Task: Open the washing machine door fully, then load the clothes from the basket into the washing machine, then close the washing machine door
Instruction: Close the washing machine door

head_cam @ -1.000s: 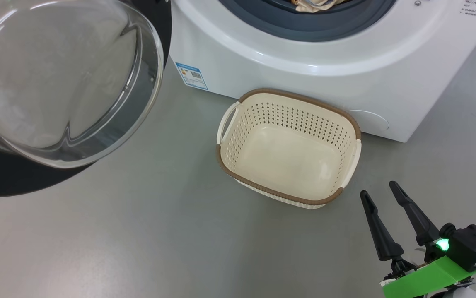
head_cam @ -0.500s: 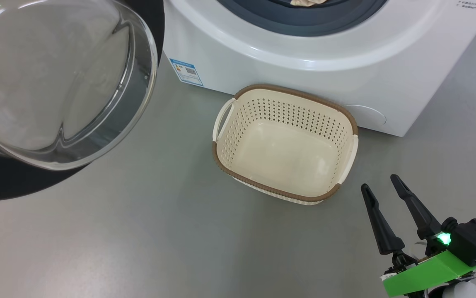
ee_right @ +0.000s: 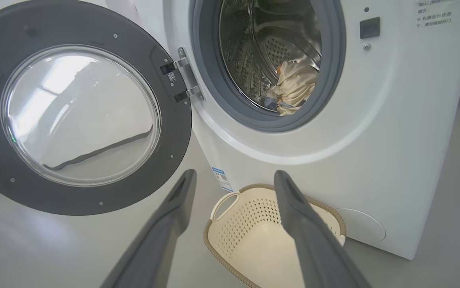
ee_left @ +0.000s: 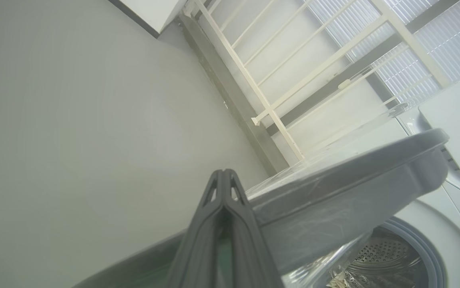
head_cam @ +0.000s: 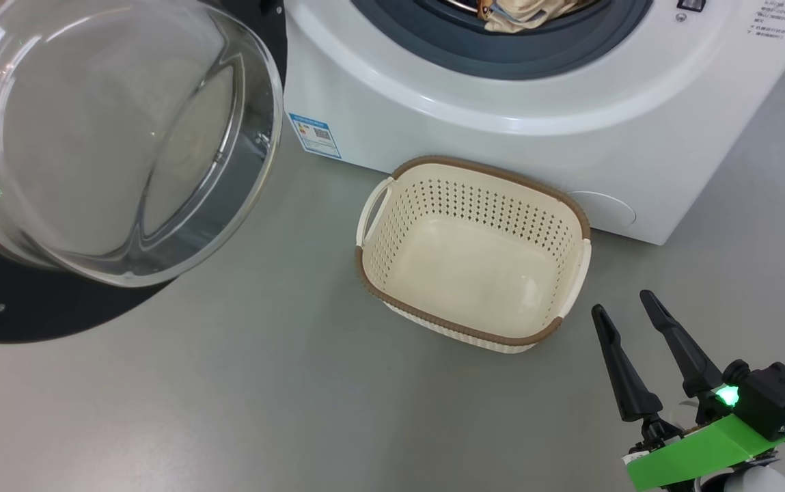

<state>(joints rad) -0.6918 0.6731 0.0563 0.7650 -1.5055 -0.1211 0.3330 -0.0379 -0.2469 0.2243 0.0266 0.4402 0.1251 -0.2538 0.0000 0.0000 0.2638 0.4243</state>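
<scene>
Washing machine (head_cam: 501, 130): white box across the top of the head view, drum open.

Washing machine door (head_cam: 112, 150): upper left, swung wide. The glass bowl faces the camera and the black rim runs off the left edge. The right wrist view puts the hinge on the door's right side, next to the gasket.

Basket (head_cam: 474, 201): centre frame on the floor, close against the washer front, nothing in it.

Clothes (head_cam: 522, 14): top centre, inside the drum, cream piece low and close to the gasket lip. Loading looks done; closing the door is what's left.

Right gripper (head_cam: 622, 303): lower right, fingers spread wide, holding nothing, clear of the basket.

Left gripper (ee_left: 223, 173): fingers pressed together, nothing between them, right beside the door's grey edge. Can't tell if it touches.

Handling call: the door is rigid, likely heavy, and pivots only on its hinge. The glass bowl is slick and curved, so it's a poor contact point. Better to push on the flat black rim at the side far from the hinge, for leverage. The latch probably needs a firm final press. Worth watching for soft fabric caught in the seal.
</scene>
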